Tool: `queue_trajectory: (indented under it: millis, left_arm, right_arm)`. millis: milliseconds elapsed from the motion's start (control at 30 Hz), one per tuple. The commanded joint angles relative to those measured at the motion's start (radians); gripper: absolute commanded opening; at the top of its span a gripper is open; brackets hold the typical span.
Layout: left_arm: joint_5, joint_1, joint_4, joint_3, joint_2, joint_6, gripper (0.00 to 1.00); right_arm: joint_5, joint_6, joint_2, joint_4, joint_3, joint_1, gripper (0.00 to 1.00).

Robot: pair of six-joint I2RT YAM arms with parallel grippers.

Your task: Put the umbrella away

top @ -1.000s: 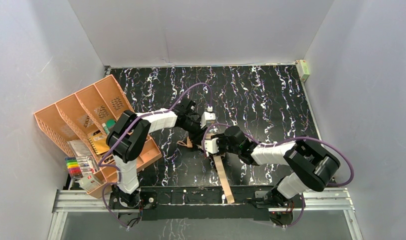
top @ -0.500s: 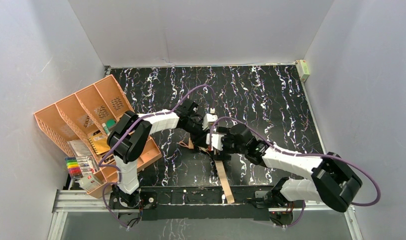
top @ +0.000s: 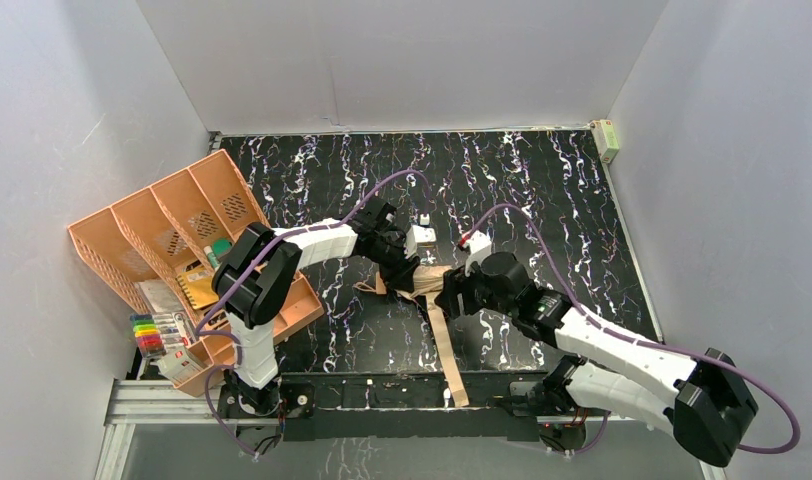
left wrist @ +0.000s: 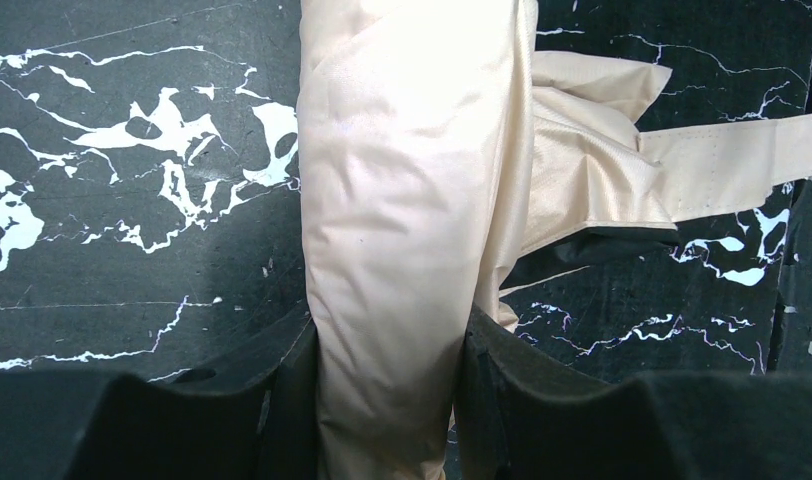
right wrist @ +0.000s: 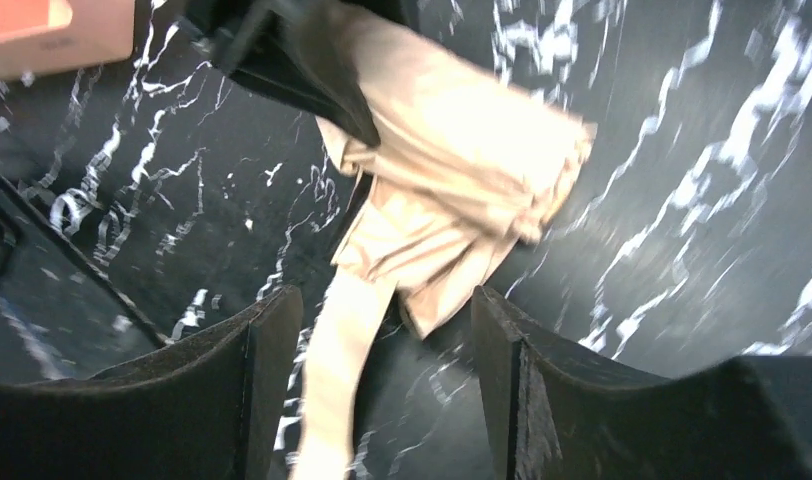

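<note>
Wrist views: my left jaws clamp the bundled umbrella (left wrist: 402, 250); right jaws gape empty above its loose strap (right wrist: 332, 400). Next, I judge: grab and wrap it.

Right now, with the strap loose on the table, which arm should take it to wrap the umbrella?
Right. The left tool is shut on the folded umbrella, steadying it. The right tool is open and empty, and the strap lies under its jaws, so it probably needs only a short drop.
</note>
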Motion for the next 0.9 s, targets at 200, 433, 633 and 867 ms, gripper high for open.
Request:
queue_trajectory:
  millis: [200,433,633,867]
  left_arm:
    - [-0.136,0.007,-0.038,-0.013,-0.006,0.023,0.00]
    - [-0.143,0.007,-0.040,-0.008,-0.003,0.026,0.00]
    - [-0.172,0.007,-0.040,-0.002,-0.002,0.033,0.00]
    - [-0.321,0.007,-0.026,0.042,0.042,-0.006,0.00]
  right_arm:
    - [-0.120,0.650,0.113,-0.028,-0.088,0.003,0.69]
    - [-0.245,0.686,0.192,0.171,-0.140,0.003,0.63]
    - [-0.242,0.707,0.214,0.211,-0.173,0.003,0.23]
    - [-0.254,0.734,0.210,0.051,-0.152,0.003,0.00]
